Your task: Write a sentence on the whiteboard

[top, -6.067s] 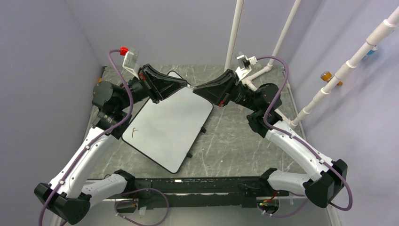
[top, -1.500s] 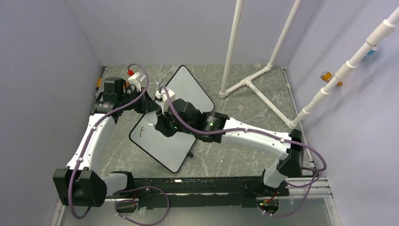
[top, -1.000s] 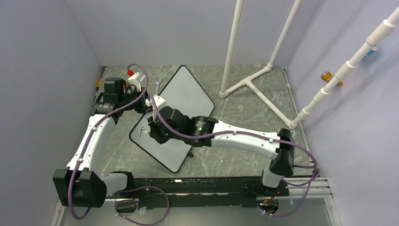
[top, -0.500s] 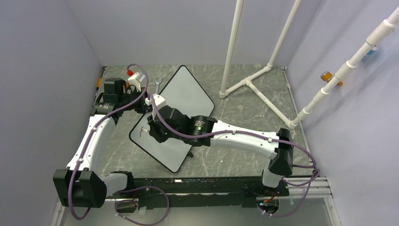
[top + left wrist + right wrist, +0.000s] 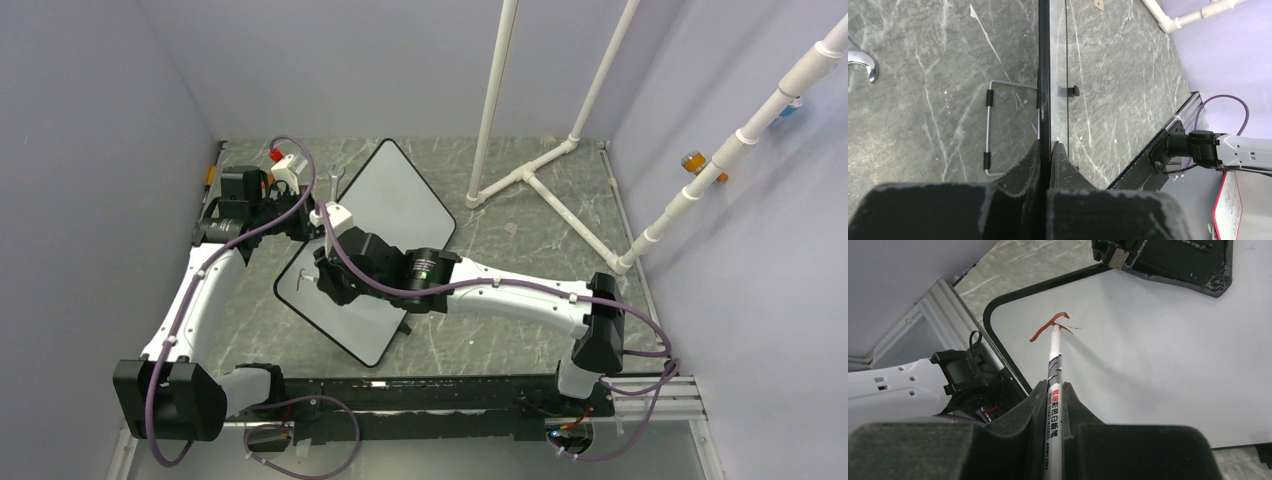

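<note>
The writing has barely begun. The whiteboard [image 5: 400, 195] sits tilted on the table [image 5: 520, 290], left of centre in the overhead view, turned diamond-wise with its corners at about 12, 3, 6 and 9 o'clock. The only ink showing is one short reddish-brown stroke with a small hook [image 5: 1048, 326] and a second short stroke branching from it, near the board's 9 o'clock corner. That looks like the first letter of the sentence, or part of it, though I cannot read which letter it is. The right gripper [image 5: 1054, 387] is clamped narrowly around a marker [image 5: 1054, 365], whose tip appears to touch the board at the stroke's hooked end, with the ink trailing off toward 8 o'clock from there. The left gripper [image 5: 1046, 147] is pinched tight on the board's dark rim along the 10 o'clock edge. It seems to be steadying the board, and its wrist camera sees the panel edge-on, with a wire stand [image 5: 988, 132] behind it. Nearly the whole white face toward 3 and 6 o'clock is bare, so almost all the words of the sentence are left to write.
</note>
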Robot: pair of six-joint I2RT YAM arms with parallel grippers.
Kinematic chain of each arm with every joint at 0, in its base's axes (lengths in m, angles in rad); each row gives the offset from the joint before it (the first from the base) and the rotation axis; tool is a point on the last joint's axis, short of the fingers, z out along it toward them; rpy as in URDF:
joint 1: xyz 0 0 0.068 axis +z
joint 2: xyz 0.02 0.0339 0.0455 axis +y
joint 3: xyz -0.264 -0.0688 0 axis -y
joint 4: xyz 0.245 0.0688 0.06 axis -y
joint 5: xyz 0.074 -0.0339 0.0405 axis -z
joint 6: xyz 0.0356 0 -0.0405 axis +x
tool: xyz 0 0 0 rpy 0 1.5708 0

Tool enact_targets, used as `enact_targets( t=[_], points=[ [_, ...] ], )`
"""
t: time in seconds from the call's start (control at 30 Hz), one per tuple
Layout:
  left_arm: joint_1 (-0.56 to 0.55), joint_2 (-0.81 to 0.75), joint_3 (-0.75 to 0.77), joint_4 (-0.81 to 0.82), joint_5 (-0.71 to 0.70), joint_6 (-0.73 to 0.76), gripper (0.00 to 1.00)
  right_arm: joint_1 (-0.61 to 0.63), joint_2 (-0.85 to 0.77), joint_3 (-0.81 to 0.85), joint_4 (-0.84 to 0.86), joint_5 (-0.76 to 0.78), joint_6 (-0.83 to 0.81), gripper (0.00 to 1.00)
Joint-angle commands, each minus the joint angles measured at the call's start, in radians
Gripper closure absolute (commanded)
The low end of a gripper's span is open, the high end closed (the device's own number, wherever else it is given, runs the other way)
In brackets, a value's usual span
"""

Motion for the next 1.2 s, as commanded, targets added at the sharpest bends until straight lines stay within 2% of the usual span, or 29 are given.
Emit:
enact_targets(
  t=[0.0, 0.43, 0.93, 1.17],
  points=[
    [-0.002, -0.036, -0.004, 0.12, -0.103, 0.146, 1.0, 0.004, -0.022, -0.057, 0.025, 0.019, 0.023, 1.0],
    [-0.002, -0.038, -0.007, 0.122, -0.105, 0.146, 1.0, 0.008, -0.077, -0.17, 0.029, 0.001, 0.055, 1.0],
    [-0.002, -0.036, -0.008, 0.12, -0.107, 0.147, 1.0, 0.032, -0.06, -0.086, 0.037, -0.072, 0.031, 1.0],
    [-0.002, -0.039, -0.008, 0.12, -0.107, 0.147, 1.0, 0.032, -0.142, -0.118, 0.107, -0.043, 0.014, 1.0]
  ],
)
